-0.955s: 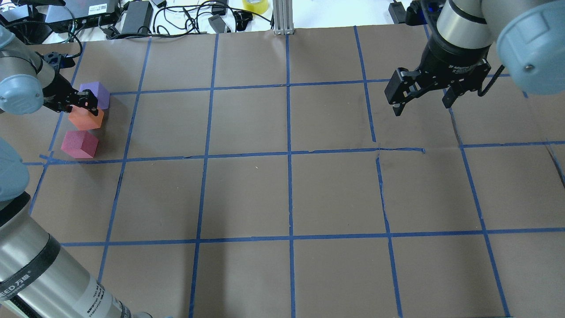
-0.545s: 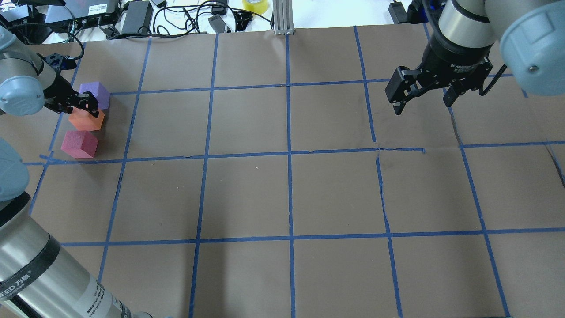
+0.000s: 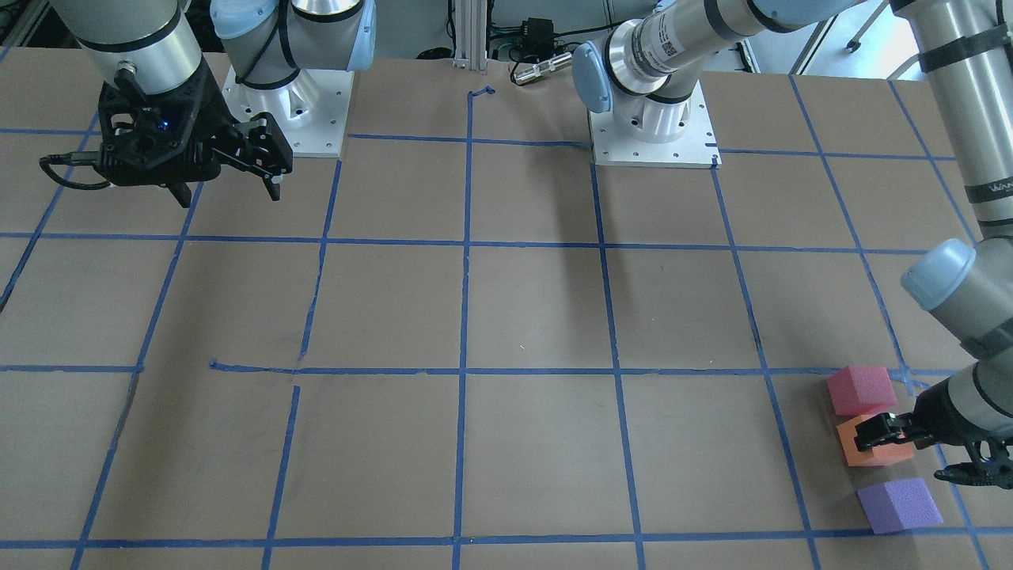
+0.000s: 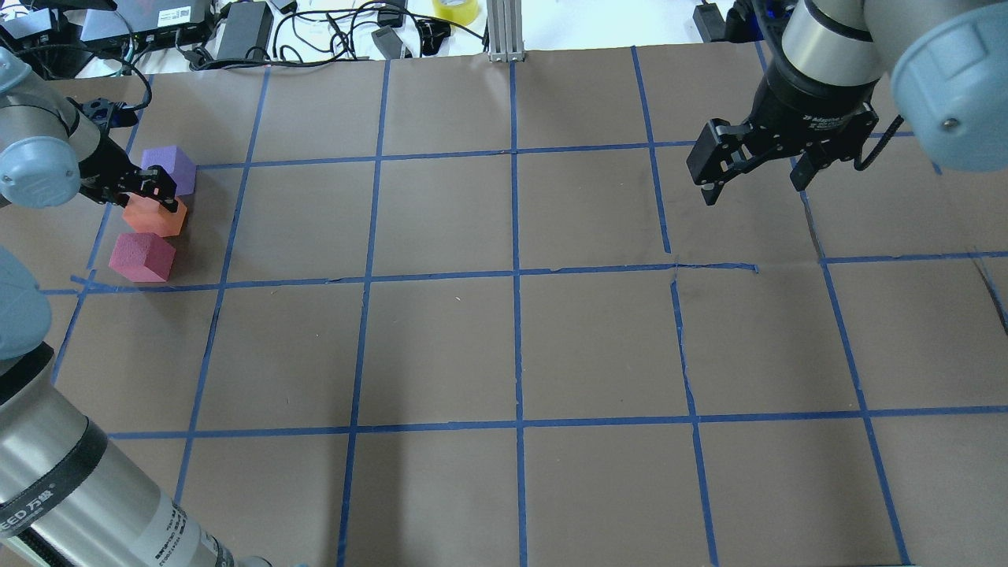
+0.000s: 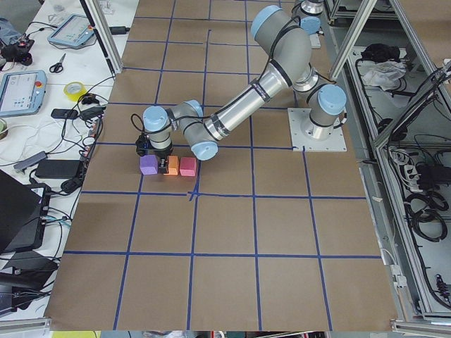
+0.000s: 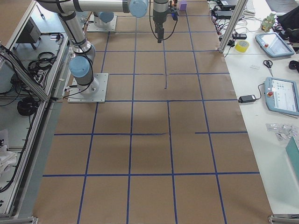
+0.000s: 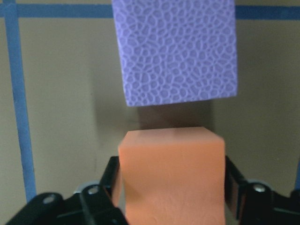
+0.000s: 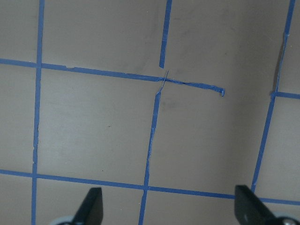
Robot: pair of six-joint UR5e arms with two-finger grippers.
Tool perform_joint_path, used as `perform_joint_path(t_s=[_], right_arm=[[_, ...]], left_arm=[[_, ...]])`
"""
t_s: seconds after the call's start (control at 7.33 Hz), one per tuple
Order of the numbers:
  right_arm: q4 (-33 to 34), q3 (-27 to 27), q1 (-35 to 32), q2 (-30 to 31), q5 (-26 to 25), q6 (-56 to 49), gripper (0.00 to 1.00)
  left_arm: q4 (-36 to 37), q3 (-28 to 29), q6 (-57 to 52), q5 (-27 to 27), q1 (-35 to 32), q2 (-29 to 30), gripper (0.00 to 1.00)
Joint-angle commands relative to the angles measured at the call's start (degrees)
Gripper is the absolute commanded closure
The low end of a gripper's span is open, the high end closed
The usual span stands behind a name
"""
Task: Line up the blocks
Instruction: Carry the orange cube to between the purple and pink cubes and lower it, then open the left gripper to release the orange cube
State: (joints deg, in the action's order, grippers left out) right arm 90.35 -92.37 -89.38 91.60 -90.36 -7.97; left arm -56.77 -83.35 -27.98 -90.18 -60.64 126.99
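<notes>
- Releasing the orange block (image 7: 171, 164) at its two side faces, our left gripper (image 7: 171, 199) is opening around it.
- We see the purple block (image 7: 176, 51) straight ahead across a narrow gap, and the pinkish-red block (image 4: 142, 257) just beside the orange one on the opposite side. The row therefore runs crosswise to the jaws' closing.
- Our right gripper (image 8: 168, 208) hangs released and well apart, so the left arm is nearer.

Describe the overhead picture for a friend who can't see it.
The robot's left hand is releasing an orange block between a purple block and a pinkish-red block, a short row of three at the far left of a brown table gridded with blue tape. The right hand hangs open and empty at upper right.
</notes>
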Motion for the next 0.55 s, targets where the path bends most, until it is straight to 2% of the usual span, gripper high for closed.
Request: perform_joint_path(t_s=[0.0,0.14,0.41], right_arm=[[-0.08,-0.01,0.0,0.16,0.01,0.06,0.0],[0.0,-0.01,0.0,0.16,-0.17,0.06,0.0],[0.0,-0.01,0.0,0.07,0.0,0.5,0.0]], left_arm=[[-0.79,-0.49,0.12,-0.52,-0.09,-1.12,0.01],[-2.63,-0.75,0.55,-0.61,-1.48,-3.13,0.0],[-16.9,-0.23,4.91,0.09,-4.38,-12.85,0.0]])
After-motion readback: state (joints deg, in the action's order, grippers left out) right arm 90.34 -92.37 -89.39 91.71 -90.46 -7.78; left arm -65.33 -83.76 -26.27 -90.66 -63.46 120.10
